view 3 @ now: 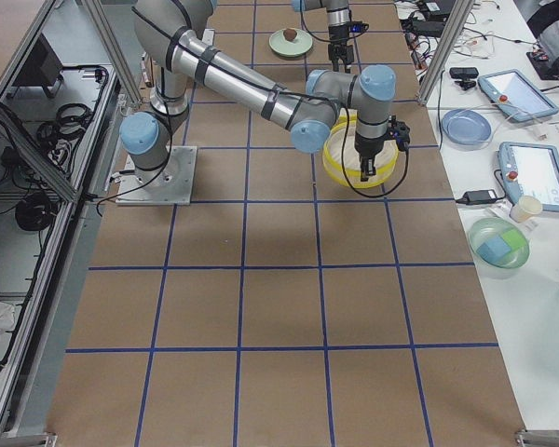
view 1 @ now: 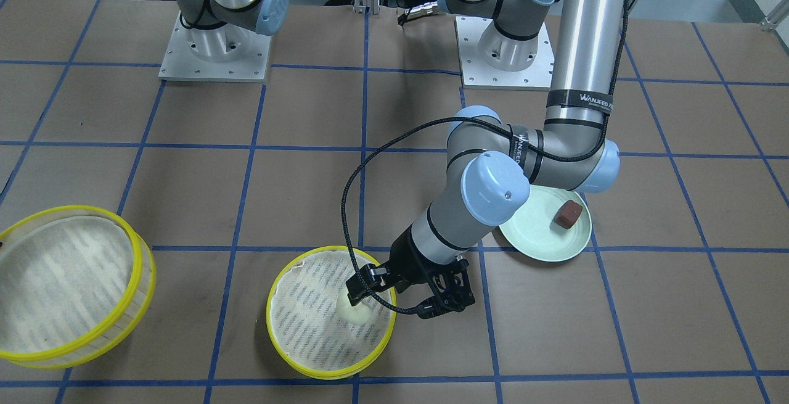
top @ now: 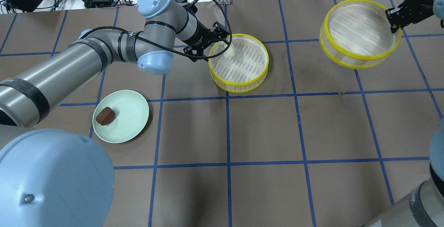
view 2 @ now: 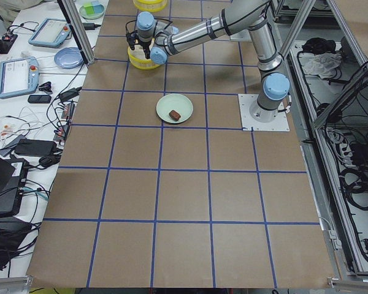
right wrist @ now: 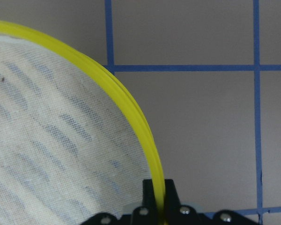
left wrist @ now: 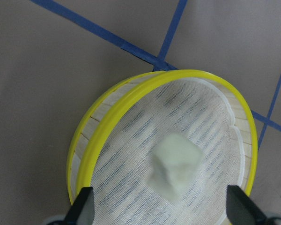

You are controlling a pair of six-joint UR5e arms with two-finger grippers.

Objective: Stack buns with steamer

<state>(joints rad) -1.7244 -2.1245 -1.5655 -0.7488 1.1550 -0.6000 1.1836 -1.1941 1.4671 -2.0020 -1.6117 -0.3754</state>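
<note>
The left tool [left wrist: 161, 207] hangs spread open over the white bun [left wrist: 175, 164] lying in one steamer tier [left wrist: 131, 101]. Well apart from that tier, the right tool [top: 395, 19] pinches the rim of the second tier [top: 360, 64], likely to stack it; the brown bun [top: 105, 115] sits on a plate [top: 133, 123].

One steamer tier [top: 239, 86] stands by the tabletop's far edge, about midway along, with a bun [top: 229, 51] in it. The second tier [top: 357, 62] is to its right along that edge. The plate [top: 129, 116] lies nearer the robot and leftward, with the other bun [top: 105, 115] on it.
</note>
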